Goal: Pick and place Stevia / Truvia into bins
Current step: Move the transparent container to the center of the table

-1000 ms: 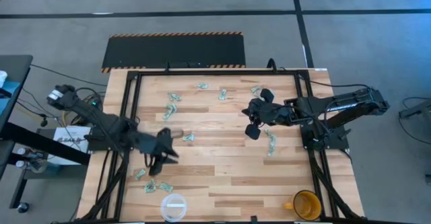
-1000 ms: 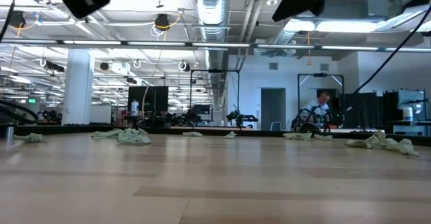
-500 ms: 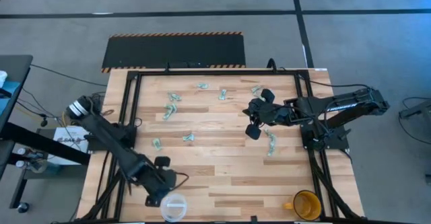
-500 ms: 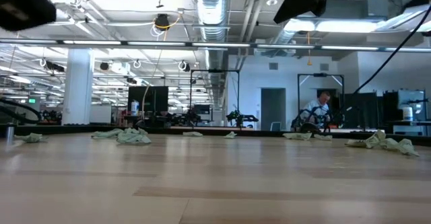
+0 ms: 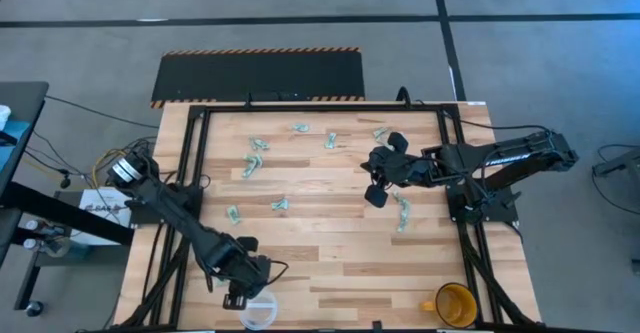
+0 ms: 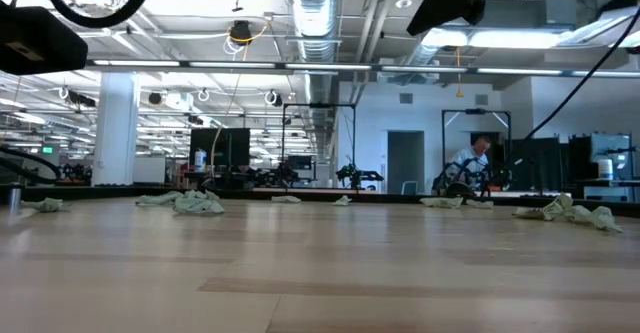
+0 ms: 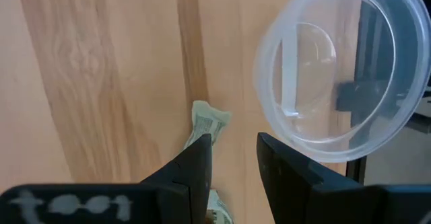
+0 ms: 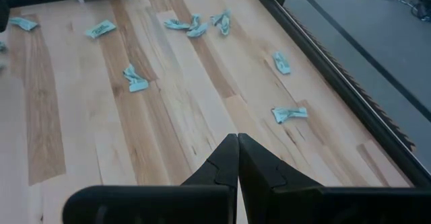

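Pale green sachets (image 5: 254, 151) lie scattered flat on the wooden table, mostly over its far half. The clear round cup (image 5: 258, 311) stands at the near edge. My left gripper (image 5: 236, 295) hangs beside the cup, pointing down and open. In the left wrist view (image 7: 232, 160) one crumpled sachet (image 7: 206, 122) lies under one finger, with the cup (image 7: 337, 69) just past the other. My right gripper (image 5: 372, 168) hovers over the table's right middle, shut and empty (image 8: 237, 143). My left gripper comes from above with one finger (image 7: 192, 170) over the crumpled sachet's end (image 7: 201, 135). The finger hides that spot, so I cannot tell whether it touches the sachet. The sachet lies on the wood.
A yellow-orange mug (image 5: 455, 303) stands at the near right corner. Black rails (image 5: 190, 153) run along the left, right and far sides of the table. More sachets lie near my right gripper (image 5: 401, 211) and in the right wrist view (image 8: 289, 114).
My left arm has swung from the table's left middle toward the near edge, and its gripper has ended up beside the cup. It now covers the sachets that lay left of the cup. My right arm has kept still.
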Tool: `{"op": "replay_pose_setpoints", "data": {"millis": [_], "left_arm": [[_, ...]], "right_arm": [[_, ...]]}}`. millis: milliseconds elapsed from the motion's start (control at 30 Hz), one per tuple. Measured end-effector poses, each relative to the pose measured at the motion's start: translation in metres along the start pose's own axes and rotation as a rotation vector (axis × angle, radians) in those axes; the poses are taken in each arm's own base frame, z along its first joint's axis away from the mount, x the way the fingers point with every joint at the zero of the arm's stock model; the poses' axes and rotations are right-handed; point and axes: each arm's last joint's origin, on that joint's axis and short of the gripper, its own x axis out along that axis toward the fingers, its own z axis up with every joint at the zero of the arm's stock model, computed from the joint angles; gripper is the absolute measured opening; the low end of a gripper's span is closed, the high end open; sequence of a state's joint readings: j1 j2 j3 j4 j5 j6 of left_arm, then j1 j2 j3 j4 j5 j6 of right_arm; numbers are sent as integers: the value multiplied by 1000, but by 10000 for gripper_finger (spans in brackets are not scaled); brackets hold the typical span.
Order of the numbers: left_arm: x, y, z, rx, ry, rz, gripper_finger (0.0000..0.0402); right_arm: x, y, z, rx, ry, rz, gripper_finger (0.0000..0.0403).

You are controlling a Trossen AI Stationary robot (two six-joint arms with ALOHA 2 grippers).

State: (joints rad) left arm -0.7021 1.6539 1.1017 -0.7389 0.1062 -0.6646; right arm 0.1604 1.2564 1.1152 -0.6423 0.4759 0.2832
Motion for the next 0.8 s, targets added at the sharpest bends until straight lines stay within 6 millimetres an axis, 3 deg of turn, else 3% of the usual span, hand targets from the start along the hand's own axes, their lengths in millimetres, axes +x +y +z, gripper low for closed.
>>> {"op": "replay_pose_setpoints", "data": {"millis": [267, 467, 800], "left_arm": [[-1, -8, 8, 49, -66, -104, 107], [0, -4, 7, 52, -95, -20, 107], [10, -2, 4, 49, -91, -69, 107]], "right_arm": [[0, 0, -1, 3, 10, -3, 0], [0, 0, -1, 8, 11, -4, 0], [0, 0, -1, 8, 14, -5, 0]]}}
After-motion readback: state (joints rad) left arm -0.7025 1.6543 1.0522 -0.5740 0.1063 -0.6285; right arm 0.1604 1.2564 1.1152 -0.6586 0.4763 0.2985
